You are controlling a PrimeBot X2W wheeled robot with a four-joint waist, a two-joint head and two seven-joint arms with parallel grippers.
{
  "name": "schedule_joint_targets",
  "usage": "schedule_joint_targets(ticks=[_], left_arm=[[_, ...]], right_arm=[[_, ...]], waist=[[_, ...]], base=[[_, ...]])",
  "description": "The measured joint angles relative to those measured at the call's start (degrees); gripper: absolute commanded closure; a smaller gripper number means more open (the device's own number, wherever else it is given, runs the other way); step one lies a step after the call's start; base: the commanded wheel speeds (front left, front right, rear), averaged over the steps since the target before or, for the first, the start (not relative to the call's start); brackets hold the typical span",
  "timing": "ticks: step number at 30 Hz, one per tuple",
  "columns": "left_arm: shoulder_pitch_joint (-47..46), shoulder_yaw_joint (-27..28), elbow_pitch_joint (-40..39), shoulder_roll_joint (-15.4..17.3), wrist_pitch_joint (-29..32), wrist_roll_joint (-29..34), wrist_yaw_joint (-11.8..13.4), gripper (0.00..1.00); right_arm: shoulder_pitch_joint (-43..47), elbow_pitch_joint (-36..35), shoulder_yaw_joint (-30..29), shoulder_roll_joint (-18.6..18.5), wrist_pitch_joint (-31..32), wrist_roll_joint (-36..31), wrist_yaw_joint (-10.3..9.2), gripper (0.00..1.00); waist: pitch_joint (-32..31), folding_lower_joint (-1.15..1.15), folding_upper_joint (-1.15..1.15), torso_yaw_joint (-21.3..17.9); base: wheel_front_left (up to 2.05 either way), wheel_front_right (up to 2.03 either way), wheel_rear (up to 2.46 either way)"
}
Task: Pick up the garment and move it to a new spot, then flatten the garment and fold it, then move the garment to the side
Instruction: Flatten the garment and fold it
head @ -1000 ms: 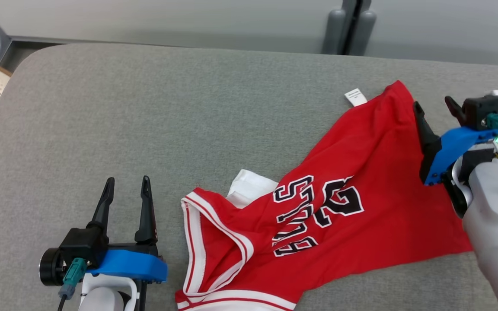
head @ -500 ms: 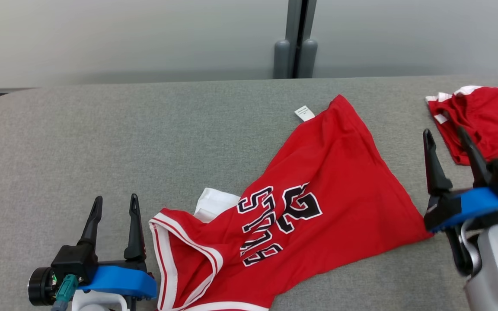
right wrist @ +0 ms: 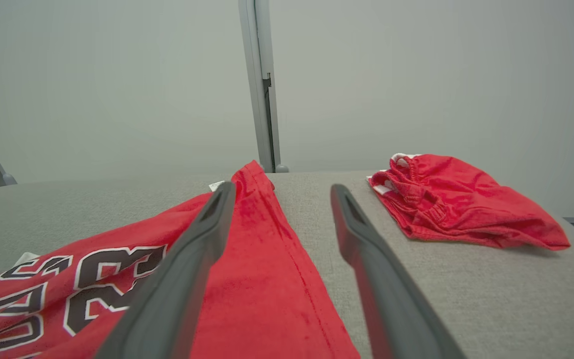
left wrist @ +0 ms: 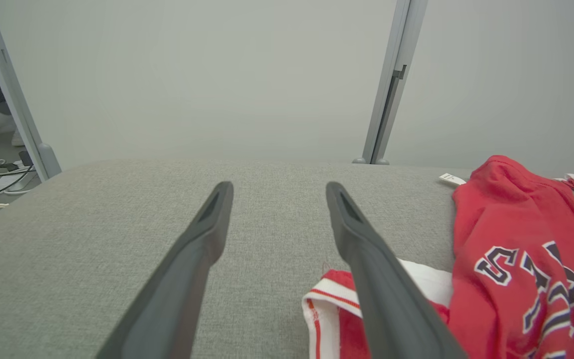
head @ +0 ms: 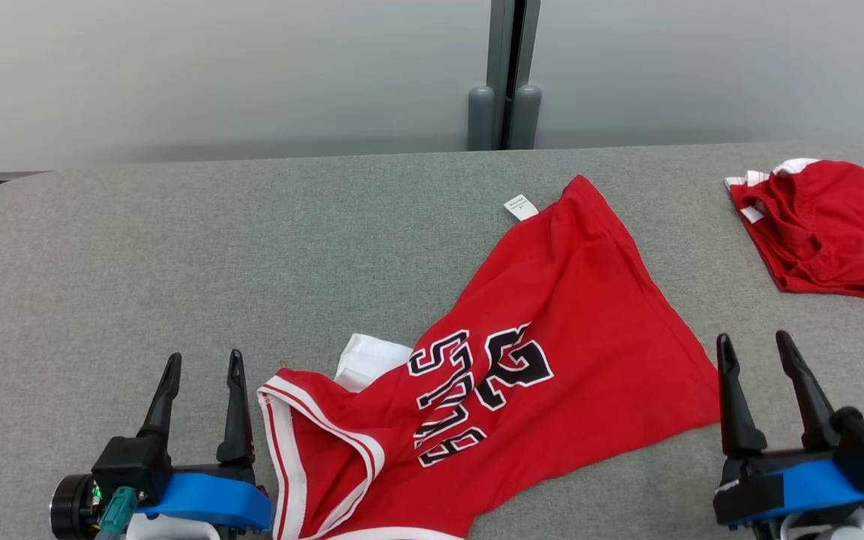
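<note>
Since nothing is gripped, left gripper (head: 204, 357), 8 o'clock, and right gripper (head: 753, 338), 4 o'clock, are listed wide open, empty. Jersey (head: 544, 352): rumpled at centre, between them. Step judged: flattening; edges to be grasped and spread.

Red jersey (head: 552, 315) cut off by bottom edge, second red garment (head: 822, 225) cropped at right, label (head: 520, 207) print unreadable
</note>
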Motion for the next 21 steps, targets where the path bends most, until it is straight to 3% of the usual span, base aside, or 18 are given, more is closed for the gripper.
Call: schedule_joint_targets(ticks=[7, 21], left_arm=[[0.0, 0.1, 0.4, 0.0, 0.0, 0.4, -0.2, 0.00], [-1.3, -2.8, 5.8, 0.3, 0.0, 2.0, -1.5, 0.00]], right_arm=[[3.6, -4.6, 0.4, 1.0, 1.8, -0.6, 0.00, 0.00], [3.9, -4.5, 2.0, 1.2, 2.9, 0.0, -0.01, 0.00]], waist=[[0.2, 0.00, 0.00, -0.2], [0.7, 0.00, 0.00, -1.7]], base=[[0.00, 0.00, 0.00], [0.00, 0.00, 0.00]])
